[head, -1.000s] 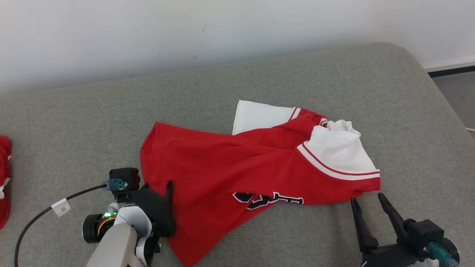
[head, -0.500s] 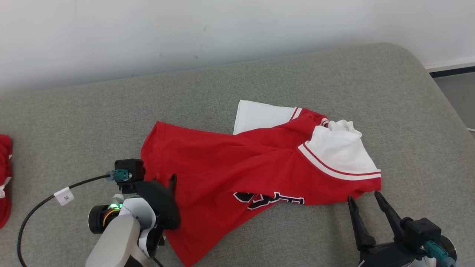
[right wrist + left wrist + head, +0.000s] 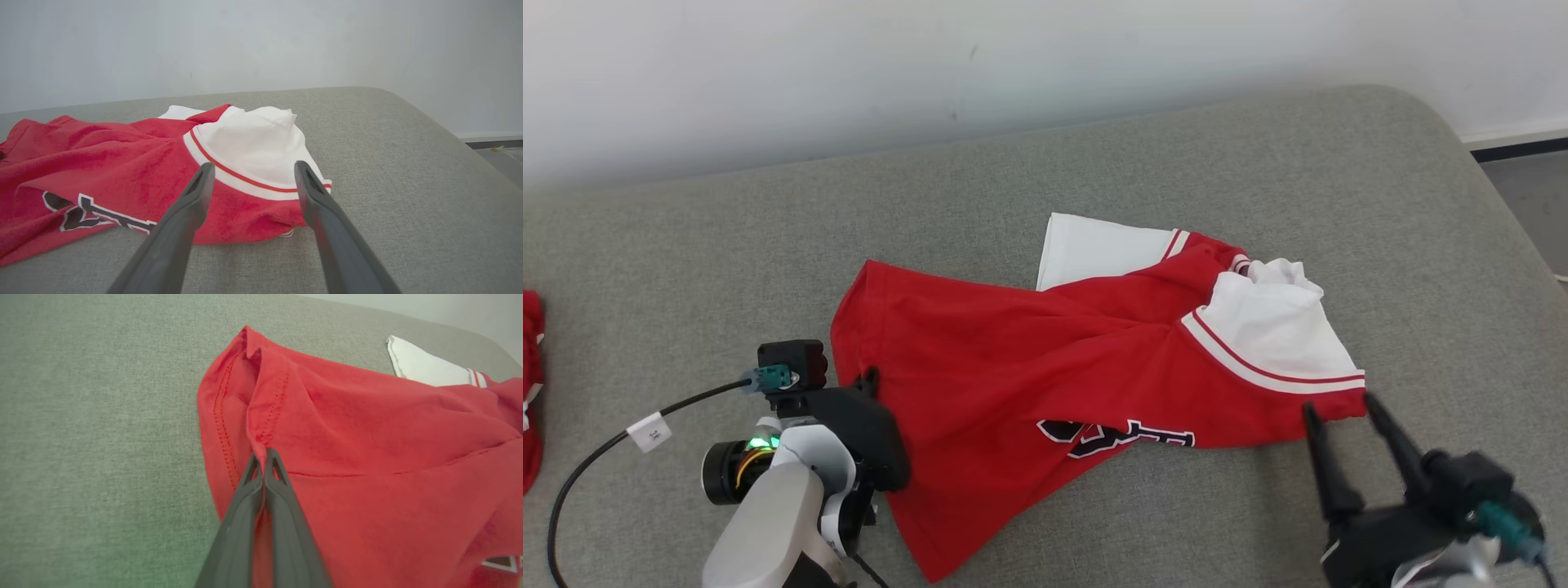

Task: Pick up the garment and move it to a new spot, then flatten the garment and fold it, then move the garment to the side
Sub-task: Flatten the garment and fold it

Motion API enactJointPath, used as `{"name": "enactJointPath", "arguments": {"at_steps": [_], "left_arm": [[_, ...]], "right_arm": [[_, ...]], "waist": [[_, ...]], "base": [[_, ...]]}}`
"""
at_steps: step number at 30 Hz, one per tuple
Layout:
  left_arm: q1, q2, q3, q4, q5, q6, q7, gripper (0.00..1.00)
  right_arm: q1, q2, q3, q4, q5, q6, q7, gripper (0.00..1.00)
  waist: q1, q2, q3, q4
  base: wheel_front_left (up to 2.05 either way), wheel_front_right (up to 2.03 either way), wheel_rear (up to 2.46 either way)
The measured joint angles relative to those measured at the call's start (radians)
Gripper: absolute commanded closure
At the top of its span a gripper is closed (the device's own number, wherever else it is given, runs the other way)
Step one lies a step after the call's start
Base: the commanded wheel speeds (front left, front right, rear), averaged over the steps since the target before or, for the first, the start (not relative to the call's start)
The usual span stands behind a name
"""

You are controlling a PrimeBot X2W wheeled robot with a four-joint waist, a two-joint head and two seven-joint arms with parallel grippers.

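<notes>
The table, covered in coarse grey woven fabric with a rounded corner, carries the garment near its middle: a rumpled red jersey with white sleeves, striped trim and black-and-white lettering. The head view alone takes in another red cloth at the far left edge. The left wrist view reveals the dotted stitching of the hem, raised into a ridge where the left claw pinches it, jaws pressed together on the garment. The right wrist view shows the right claw low and wide, its fingers just short of the jersey's near edge.
</notes>
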Motion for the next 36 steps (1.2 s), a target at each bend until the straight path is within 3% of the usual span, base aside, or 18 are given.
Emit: {"name": "enactJointPath", "arguments": {"at_steps": [4,11,17,27,36], "left_arm": [[0.003,0.005,-0.006,-0.018,0.009,0.007,-0.026,1.00],[0.058,-0.001,-0.032,-0.088,0.023,0.016,-0.091,1.00],[0.093,-0.001,-0.067,-0.156,0.041,0.012,-0.118,1.00],[0.112,-0.003,-0.094,-0.226,0.044,0.022,-0.109,1.00],[0.111,0.016,-0.099,-0.274,0.044,0.034,-0.087,1.00]], "right_arm": [[-0.057,-0.037,-0.032,-0.027,0.016,0.000,0.063,0.00],[-0.191,-0.103,-0.088,-0.022,0.080,0.000,0.299,0.00],[-0.265,-0.156,-0.078,0.034,0.111,0.000,0.485,0.00],[-0.336,-0.174,-0.054,0.102,0.133,0.000,0.544,0.00],[-0.407,-0.174,-0.100,0.206,0.112,0.000,0.576,0.00]], "waist": [[0.0000,0.0000,0.011,0.004],[0.0000,0.0000,0.037,0.015],[0.0000,0.0000,0.061,0.039],[0.0001,0.0000,0.110,0.076],[0.0000,0.0000,0.138,0.089]], "base": [[0.00,0.00,0.00],[0.00,0.00,0.00],[0.00,0.00,0.00],[0.00,0.00,0.00],[0.00,0.00,0.00]]}}
